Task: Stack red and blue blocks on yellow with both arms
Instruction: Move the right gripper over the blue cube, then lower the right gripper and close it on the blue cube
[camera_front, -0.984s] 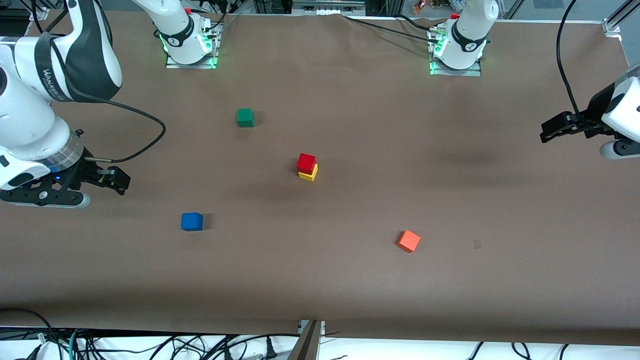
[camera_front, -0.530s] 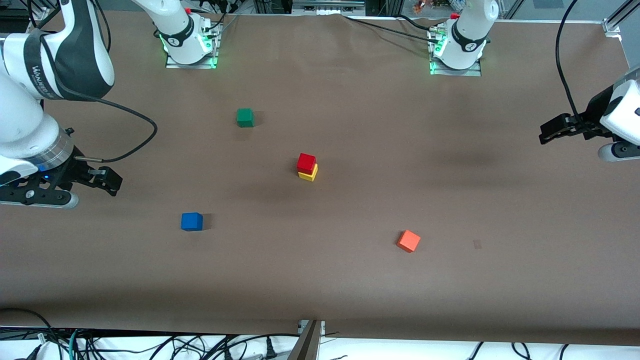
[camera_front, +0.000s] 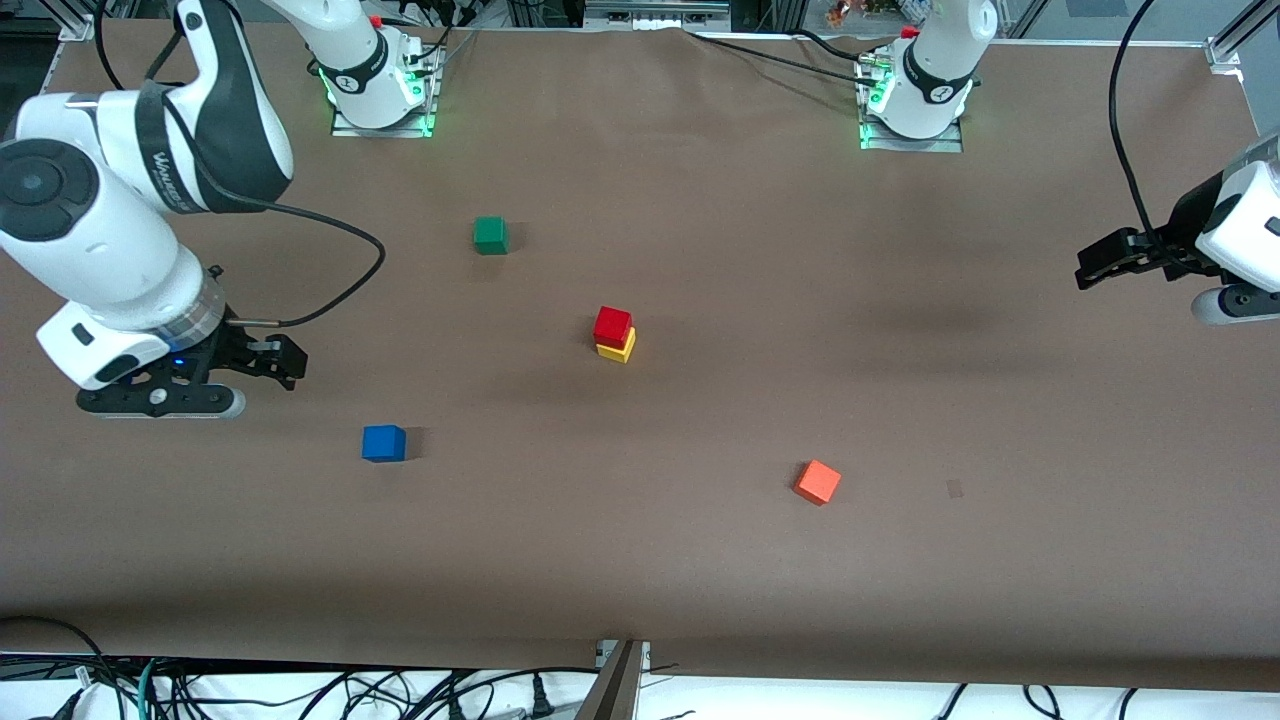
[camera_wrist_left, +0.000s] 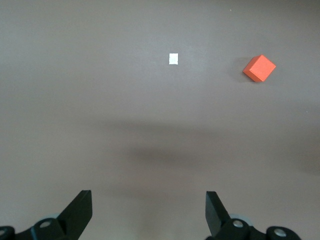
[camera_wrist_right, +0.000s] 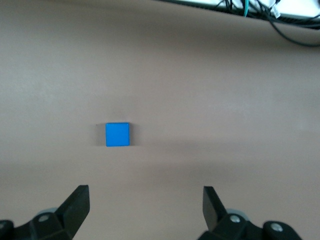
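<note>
Brown table (camera_front: 700, 560): green cube (camera_front: 490, 235), blue cube (camera_front: 384, 443), orange cube (camera_front: 817, 482), yellow cube (camera_front: 620, 349).

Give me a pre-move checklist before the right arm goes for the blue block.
1. Red block sits on the yellow block: ok, slightly offset.
2. Blue block lies free on the table, nothing touching it: ok.
3. Right hand open and empty: ok.
4. Right hand over the blue block: not ok; it hangs over bare table toward the right arm's end, and the right wrist view shows the block off-centre between the fingers.
5. Left hand open, empty, waiting at the left arm's end, away from the stack: ok.
6. Green block and orange block stand apart from the stack: ok.
</note>
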